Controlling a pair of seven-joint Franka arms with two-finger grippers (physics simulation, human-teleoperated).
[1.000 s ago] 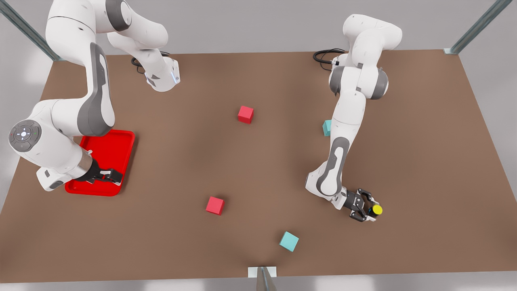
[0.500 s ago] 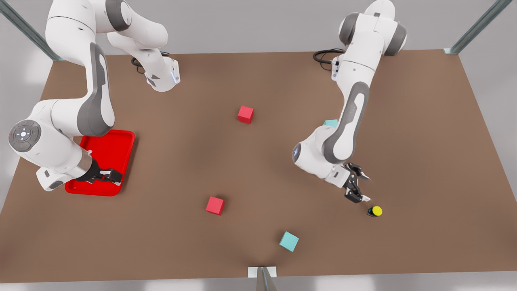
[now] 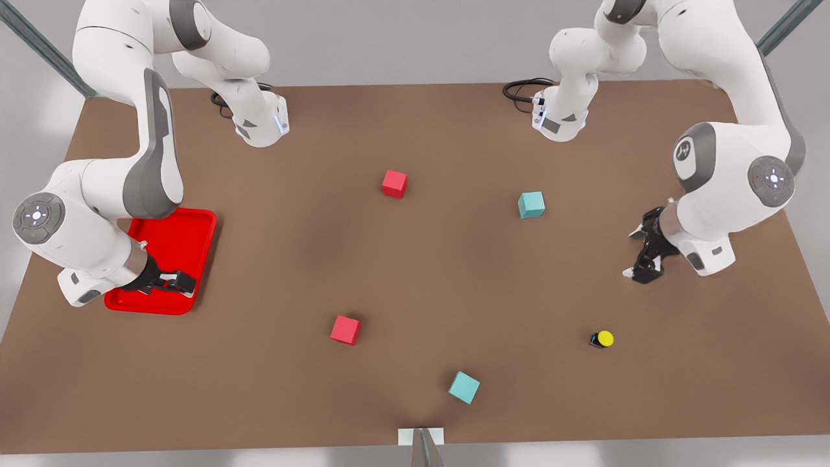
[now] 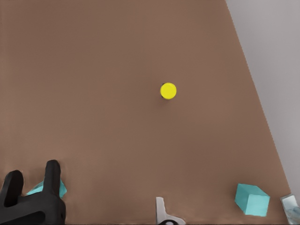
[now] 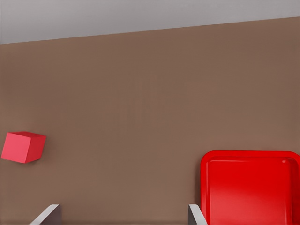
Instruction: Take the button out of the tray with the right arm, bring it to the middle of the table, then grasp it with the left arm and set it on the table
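We see four cubes scattered on the brown desk (image 3: 415, 272): a red cube (image 3: 394, 183) toward the far middle, a second red cube (image 3: 345, 329) nearer the front, a teal cube (image 3: 531, 205) on the front view's right, and another teal cube (image 3: 463, 387) close to the near edge. None of them lies between the button (image 3: 602, 338) and our left gripper. The button stands alone on the bare desk at the front view's right, yellow cap up, well apart from the red tray (image 3: 181, 243) at the front view's left. Our left gripper (image 3: 643, 250) hangs above the desk farther back than the button and apart from it, its fingers spread wide and holding nothing; in its wrist view the button (image 4: 168, 91) sits ahead on open desk. Our right gripper (image 3: 174, 281) hovers over the near part of the tray, with the tray's rim (image 5: 204, 173) beside its fingertips in its wrist view; its fingers are parted and empty.
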